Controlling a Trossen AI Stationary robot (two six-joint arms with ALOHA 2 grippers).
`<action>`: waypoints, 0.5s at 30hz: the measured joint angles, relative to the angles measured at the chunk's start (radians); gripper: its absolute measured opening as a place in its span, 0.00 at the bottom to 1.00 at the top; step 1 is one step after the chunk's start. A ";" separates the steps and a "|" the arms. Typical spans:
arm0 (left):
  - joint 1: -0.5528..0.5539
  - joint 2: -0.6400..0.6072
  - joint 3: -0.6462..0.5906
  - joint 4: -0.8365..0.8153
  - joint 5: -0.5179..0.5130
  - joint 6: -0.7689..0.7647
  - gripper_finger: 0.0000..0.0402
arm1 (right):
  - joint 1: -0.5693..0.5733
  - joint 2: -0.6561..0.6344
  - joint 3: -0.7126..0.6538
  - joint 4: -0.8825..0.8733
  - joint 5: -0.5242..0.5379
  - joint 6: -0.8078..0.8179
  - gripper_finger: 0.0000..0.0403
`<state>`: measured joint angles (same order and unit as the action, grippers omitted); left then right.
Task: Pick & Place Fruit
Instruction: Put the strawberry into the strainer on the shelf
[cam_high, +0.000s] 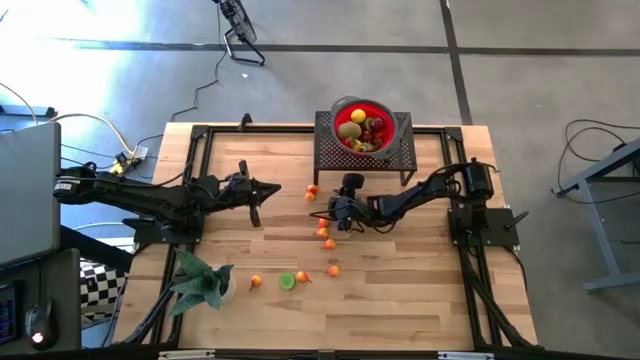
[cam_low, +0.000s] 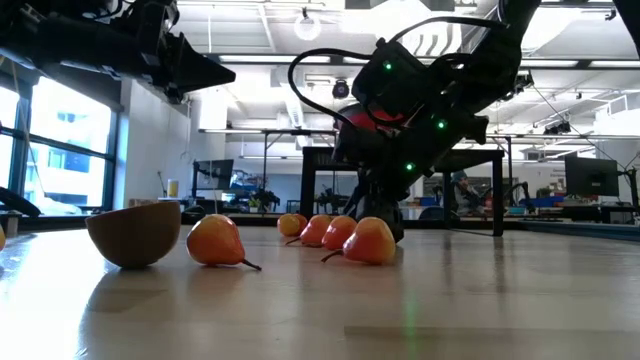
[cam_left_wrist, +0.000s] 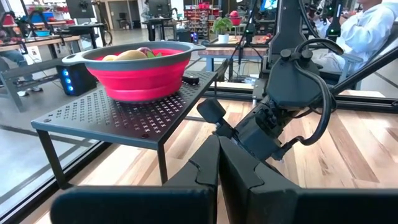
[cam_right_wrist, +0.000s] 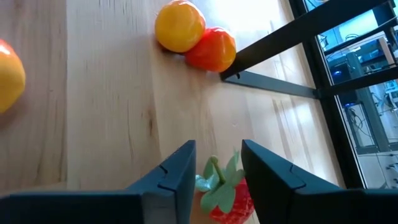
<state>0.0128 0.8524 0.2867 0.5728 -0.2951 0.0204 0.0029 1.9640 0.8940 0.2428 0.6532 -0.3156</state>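
My right gripper (cam_right_wrist: 214, 171) is down at the table (cam_high: 420, 300) near its middle, just in front of the black rack (cam_high: 330, 155) that stands at the far edge. Its fingers (cam_right_wrist: 177, 171) stand partly apart, one on each side of a strawberry (cam_right_wrist: 227, 193) with a green leafy cap. The berry lies between them on the wood; I cannot tell whether the pads touch it yet.

My left gripper (cam_high: 262, 190) hangs above the table's left half, pinched shut and holding nothing, pointing toward the right arm.

The red bowl (cam_high: 365, 125) sits on the rack and has fruit in it already, a yellow lemon (cam_high: 358, 116) among them.

More fruit lies loose on the table. A few small orange-red pieces (cam_high: 325, 238) are strung out just beside my right gripper, toward the near edge. Two more pieces lie between the two grippers. Nearer the front edge I see a kiwi half with a small orange piece (cam_high: 256, 282) on its left, next to the leafy plant (cam_high: 200, 280). In the low view a brown kiwi half (cam_low: 134, 232) and a pear-shaped piece (cam_low: 216, 241) sit close together in the foreground.
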 joint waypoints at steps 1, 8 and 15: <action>0.000 0.000 0.000 0.000 0.000 0.000 0.01 | 0.000 0.000 0.000 -0.001 0.000 0.002 0.29; 0.000 0.000 0.000 0.000 0.000 0.000 0.01 | 0.000 0.000 0.000 -0.001 -0.001 0.006 0.19; 0.000 0.000 -0.001 0.000 0.000 0.000 0.01 | 0.001 0.001 -0.001 -0.001 0.001 0.008 0.11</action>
<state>0.0128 0.8524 0.2859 0.5732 -0.2955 0.0204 0.0039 1.9652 0.8932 0.2420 0.6544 -0.3080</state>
